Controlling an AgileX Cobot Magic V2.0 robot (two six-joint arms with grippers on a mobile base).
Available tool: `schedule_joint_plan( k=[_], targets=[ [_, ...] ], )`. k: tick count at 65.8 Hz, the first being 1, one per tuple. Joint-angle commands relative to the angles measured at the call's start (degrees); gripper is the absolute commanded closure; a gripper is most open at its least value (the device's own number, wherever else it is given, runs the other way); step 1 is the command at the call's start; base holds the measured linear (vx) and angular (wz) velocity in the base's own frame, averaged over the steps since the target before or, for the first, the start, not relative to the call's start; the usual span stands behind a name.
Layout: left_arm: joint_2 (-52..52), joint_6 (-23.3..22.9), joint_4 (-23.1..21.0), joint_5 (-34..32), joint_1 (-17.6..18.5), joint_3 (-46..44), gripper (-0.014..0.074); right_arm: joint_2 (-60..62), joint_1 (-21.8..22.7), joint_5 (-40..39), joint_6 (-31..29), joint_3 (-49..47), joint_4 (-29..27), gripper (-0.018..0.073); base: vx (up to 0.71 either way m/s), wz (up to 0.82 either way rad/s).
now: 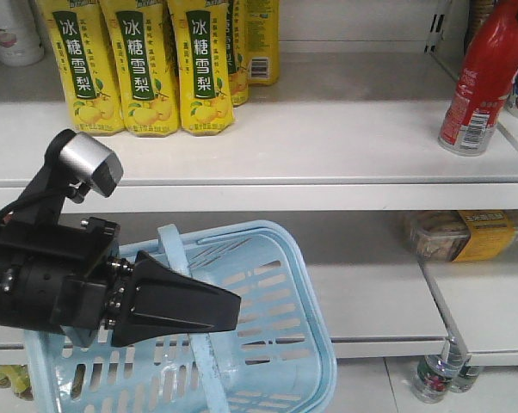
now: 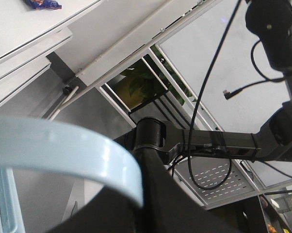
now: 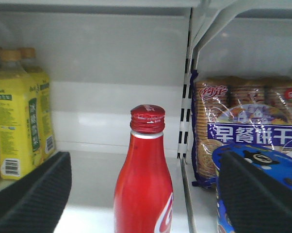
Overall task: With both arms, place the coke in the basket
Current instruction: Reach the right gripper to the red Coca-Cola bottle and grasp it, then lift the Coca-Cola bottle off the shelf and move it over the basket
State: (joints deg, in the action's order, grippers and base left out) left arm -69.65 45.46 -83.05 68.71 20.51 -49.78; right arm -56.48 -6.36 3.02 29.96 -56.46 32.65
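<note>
Right pincer point(image 3: 143, 165): jaws wide apart and empty, with one finger to each side of the coke and neither touching it.
Coke point(image 3: 144, 184): upright on the white shelf point(image 1: 328, 138) with its red cap on. It sits centred in the gap and seems slightly ahead of the fingertips.
Step in hand: likely the final approach to grasp the coke.
Doing it well: push straight in and keep the coke centred. Close on the wide red body, not the narrow neck. Both fingers should meet it together, since a tall slim bottle probably tips easily.
Crowding: a blue tub point(image 3: 262, 167) stands just right of the coke, in front of a biscuit packet point(image 3: 248, 131). The pear drinks point(image 3: 20, 121) are well to its left.
Left pincer point(image 1: 229, 311): clamped on the basket point(image 1: 272, 297) by its handle, holding it tilted, lower than the coke and to its left.
</note>
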Motion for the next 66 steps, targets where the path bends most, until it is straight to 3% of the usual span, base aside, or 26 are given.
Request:
schedule_joint_plan(
  k=[1, 30, 38, 51, 60, 66],
  targets=[
    [1.5, 0.6, -5.2, 2.5, 0.2, -1.4, 0.0603, -2.9, 0.0, -3.9, -0.5, -4.0, 1.2, -0.0027, 0.00, 0.00],
    [1.5, 0.6, -5.2, 2.5, 0.2, -1.4, 0.0603, -15.5, 0.1, -1.1, 0.0, -14.8, 3.0, 0.0011, 0.00, 0.00],
    [1.5, 0.6, -5.2, 2.5, 0.2, -1.4, 0.0603, -15.8, 0.1, -0.7, 0.0, -15.6, 3.0, 0.0146, 0.00, 0.00],
    [1.5, 0.6, -5.2, 2.5, 0.2, -1.4, 0.0603, -14.4, 0.1, 1.3, 0.0, -15.6, 3.0, 0.0562, 0.00, 0.00],
    [1.5, 0.6, -5.2, 2.5, 0.2, -1.4, 0.0603, -10.5, -1.1, 3.9, 0.0, -15.6, 2.3, 0.0570, 0.00, 0.00],
    [1.5, 0.6, -5.2, 2.4, 0.2, -1.4, 0.0603, -5.7, -4.4, 7.5, -0.1, -15.6, 2.2, 0.0569, 0.00, 0.00]
  ],
)
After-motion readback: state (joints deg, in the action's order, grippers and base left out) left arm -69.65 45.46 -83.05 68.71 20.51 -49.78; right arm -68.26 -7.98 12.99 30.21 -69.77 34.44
